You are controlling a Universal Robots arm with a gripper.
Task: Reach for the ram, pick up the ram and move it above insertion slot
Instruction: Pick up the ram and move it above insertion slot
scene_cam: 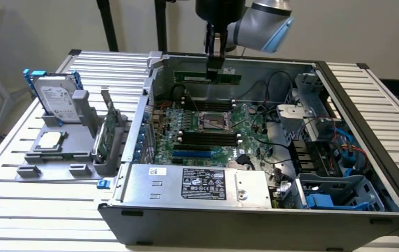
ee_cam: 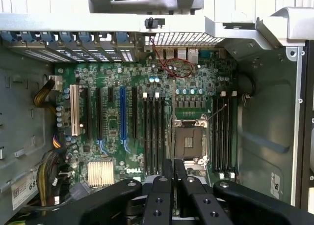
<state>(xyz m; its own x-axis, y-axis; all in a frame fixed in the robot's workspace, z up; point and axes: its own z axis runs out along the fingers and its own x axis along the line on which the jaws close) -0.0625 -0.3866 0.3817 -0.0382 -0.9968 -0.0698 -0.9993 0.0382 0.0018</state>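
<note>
Fingers of the one black gripper [scene_cam: 216, 71] are closed on the long, narrow green ram stick [scene_cam: 207, 77], held level above the far part of the open grey computer case [scene_cam: 255, 215]. One ram stick is in the grip, its long edge running across the exterior view, with both ends sticking out past the fingers. In the wrist view the two black fingers [ee_cam: 168, 173] sit pressed together over the green motherboard [ee_cam: 113, 95]. That board carries one square silver processor socket [ee_cam: 190, 141], four long black memory slots [ee_cam: 153, 134] on one side of it and, as far as I can tell, four more on the other. On the grey holder at the exterior view's left stand one silver hard drive in blue rails [scene_cam: 54, 100] and one green expansion card [scene_cam: 106, 134].
</note>
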